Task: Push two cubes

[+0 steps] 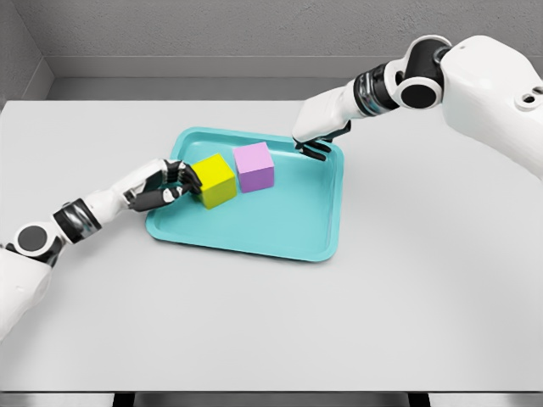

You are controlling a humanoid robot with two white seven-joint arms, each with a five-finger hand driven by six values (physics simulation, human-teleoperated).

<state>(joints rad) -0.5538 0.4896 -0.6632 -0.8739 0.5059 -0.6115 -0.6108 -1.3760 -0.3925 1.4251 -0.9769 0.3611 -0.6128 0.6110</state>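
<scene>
A yellow cube point(215, 180) and a pink cube point(254, 166) stand side by side, corners nearly touching, in the left half of a teal tray point(293, 225). My left hand point(180, 182) reaches over the tray's left rim; its dark fingers are curled and press against the yellow cube's left face without wrapping it. My right hand point(316, 146) hangs over the tray's far right corner, fingers curled downward, a short gap to the right of the pink cube and holding nothing.
The tray lies on a light grey table point(407, 322) with a grey wall behind. My right arm slants in from the upper right, and the left forearm crosses the table at the lower left.
</scene>
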